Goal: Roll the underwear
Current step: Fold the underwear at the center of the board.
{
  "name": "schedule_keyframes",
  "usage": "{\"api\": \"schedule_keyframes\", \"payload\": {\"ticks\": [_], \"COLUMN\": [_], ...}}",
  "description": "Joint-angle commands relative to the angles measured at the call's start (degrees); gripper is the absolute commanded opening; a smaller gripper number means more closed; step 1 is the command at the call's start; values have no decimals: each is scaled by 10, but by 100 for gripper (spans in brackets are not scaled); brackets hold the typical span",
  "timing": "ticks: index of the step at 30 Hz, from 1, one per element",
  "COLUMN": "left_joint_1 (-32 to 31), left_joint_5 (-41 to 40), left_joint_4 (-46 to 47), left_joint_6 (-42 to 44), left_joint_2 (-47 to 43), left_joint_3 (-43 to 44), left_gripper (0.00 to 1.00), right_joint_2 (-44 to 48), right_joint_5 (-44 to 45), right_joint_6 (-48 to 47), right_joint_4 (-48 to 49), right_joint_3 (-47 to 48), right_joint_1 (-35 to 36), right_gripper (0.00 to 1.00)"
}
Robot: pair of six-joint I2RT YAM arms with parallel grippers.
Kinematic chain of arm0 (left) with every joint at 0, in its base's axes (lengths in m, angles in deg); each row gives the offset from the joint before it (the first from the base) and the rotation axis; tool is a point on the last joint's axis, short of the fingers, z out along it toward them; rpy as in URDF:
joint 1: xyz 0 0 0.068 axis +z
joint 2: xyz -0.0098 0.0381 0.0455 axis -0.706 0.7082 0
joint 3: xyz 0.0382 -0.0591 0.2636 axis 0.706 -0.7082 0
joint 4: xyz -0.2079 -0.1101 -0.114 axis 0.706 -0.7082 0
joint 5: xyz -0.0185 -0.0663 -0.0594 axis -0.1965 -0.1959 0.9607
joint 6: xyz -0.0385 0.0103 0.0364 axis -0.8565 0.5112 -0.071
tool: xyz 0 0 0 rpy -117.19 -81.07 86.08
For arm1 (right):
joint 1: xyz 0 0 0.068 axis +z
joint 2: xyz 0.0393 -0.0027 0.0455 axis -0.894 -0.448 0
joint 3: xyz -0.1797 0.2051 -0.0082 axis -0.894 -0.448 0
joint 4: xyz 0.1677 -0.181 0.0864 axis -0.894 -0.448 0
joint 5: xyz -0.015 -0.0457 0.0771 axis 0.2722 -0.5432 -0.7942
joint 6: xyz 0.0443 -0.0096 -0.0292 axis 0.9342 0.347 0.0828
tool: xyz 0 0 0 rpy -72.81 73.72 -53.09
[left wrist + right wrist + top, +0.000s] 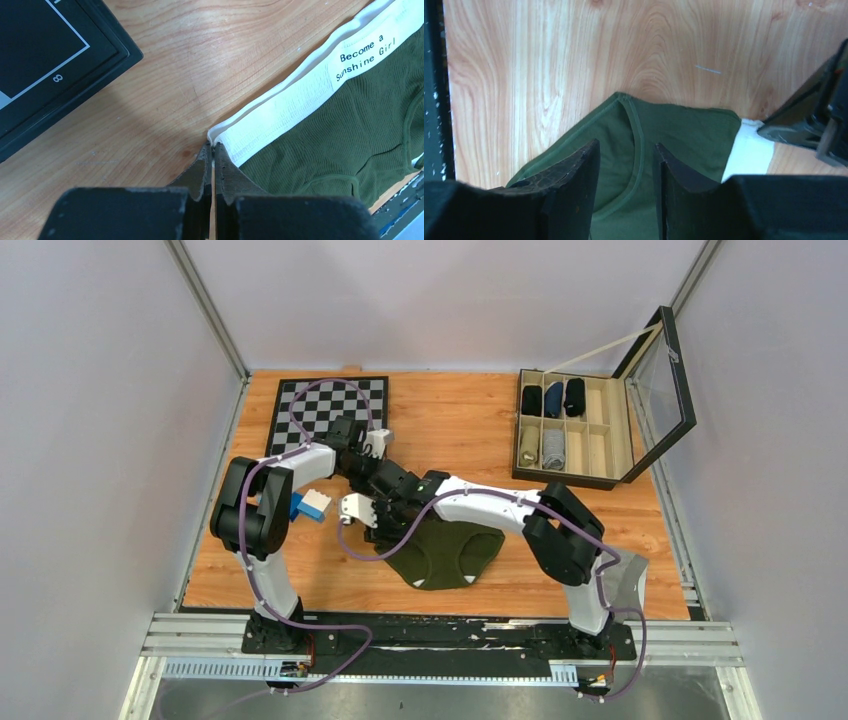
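From the left end effector (211, 147), closed at the waistband (300, 95) corner, and the right end effector (626, 150), part-open astride green cloth, the underwear (447, 555) extends toward the near edge of the surface (330, 585).

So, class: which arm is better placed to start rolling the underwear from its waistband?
Left. The left gripper is shut right at the waistband corner; the right gripper stands open over the green fabric, off the band.
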Motion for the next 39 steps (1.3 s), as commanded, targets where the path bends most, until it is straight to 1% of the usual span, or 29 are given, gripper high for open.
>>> {"api": "schedule_keyframes", "payload": {"ticks": [1,5,9,15,23,30,35,39], "left_joint_1": [3,3,3,3,4,3,3,3], "left_joint_5": [-9,-9,-10,-6,1,5,5,4], "left_joint_4": [-8,-11,-10,-10,-10,-12,-15,-17], "left_joint_6": [17,17,22,22,26,29,33,34], "left_joint_2": [12,12,9,2,4,4,4,4], "left_joint_3": [8,8,7,5,5,3,5,5], "left_gripper": [0,0,0,0,0,0,0,0], "right_joint_2": [-28,-52,-73,-93,-93,-106,-123,-123], "right_joint_5": [25,29,11,35,79,80,75,90], "right_joint_6": [40,50,65,67,78,86,92,88], "right_joint_4": [66,68,51,43,54,62,62,59], "right_joint_3": [27,40,66,89,76,61,68,74], "right_joint_1": [23,36,43,52,53,55,57,59], "right_gripper": [44,45,45,44,42,43,37,37]}}
